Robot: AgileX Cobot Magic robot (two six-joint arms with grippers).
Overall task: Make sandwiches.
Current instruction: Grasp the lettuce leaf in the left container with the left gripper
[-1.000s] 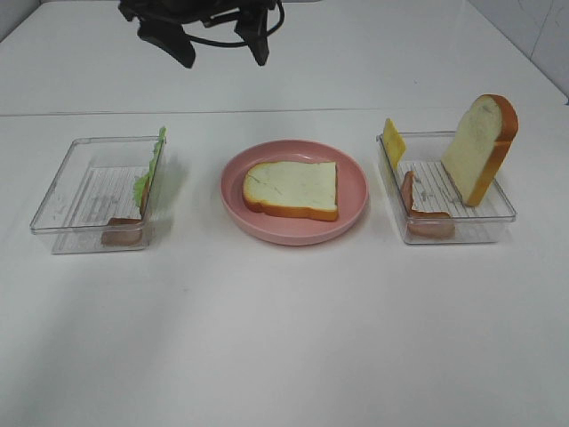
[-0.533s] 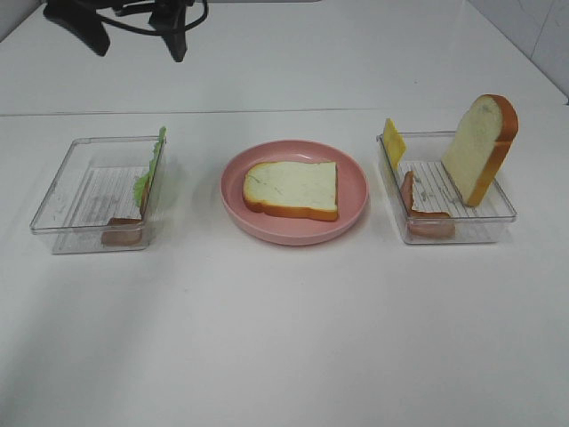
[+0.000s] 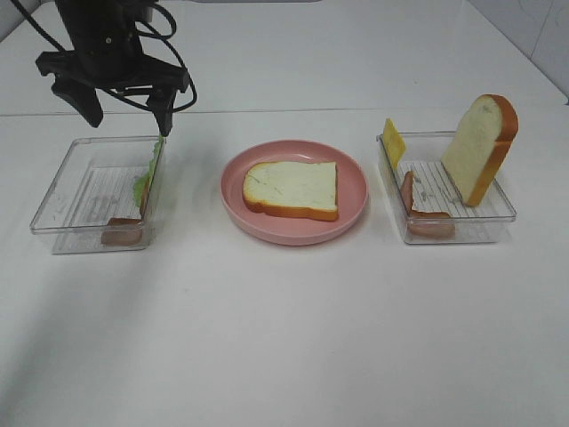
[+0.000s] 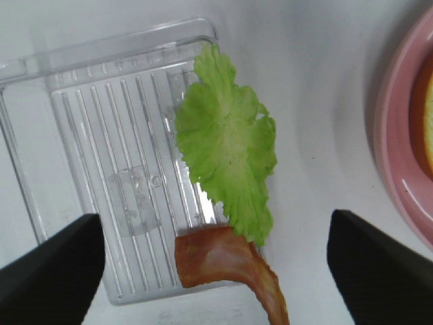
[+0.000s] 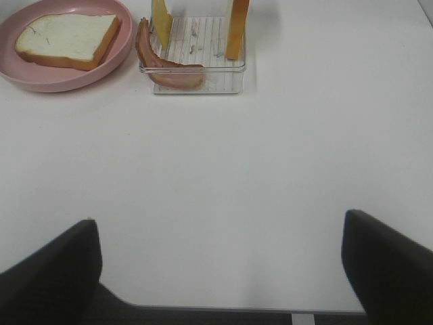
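Observation:
One white bread slice (image 3: 292, 189) with an orange-brown crust lies flat on the pink plate (image 3: 293, 235). A green lettuce leaf (image 3: 149, 173) leans on the right wall of the left clear tray (image 3: 84, 191), with a meat strip (image 3: 122, 233) at its front. My left gripper (image 3: 125, 114) hangs open above that tray's far edge; its wrist view looks down on the lettuce (image 4: 226, 142) and meat (image 4: 223, 261). The right tray (image 3: 462, 222) holds a second bread slice (image 3: 480, 147) standing upright, a cheese square (image 3: 393, 142) and a meat strip (image 3: 425, 213). My right gripper (image 5: 218, 220) is open over bare table.
The white table runs wide in front of the plate and trays. In the right wrist view the plate (image 5: 40, 84) and the right tray (image 5: 196, 78) lie well ahead of the fingers (image 5: 47, 271). A pale wall edge shows at the far right.
My left gripper has swung from the top middle to the left and come down over the left tray. Food, plate and trays have not moved.

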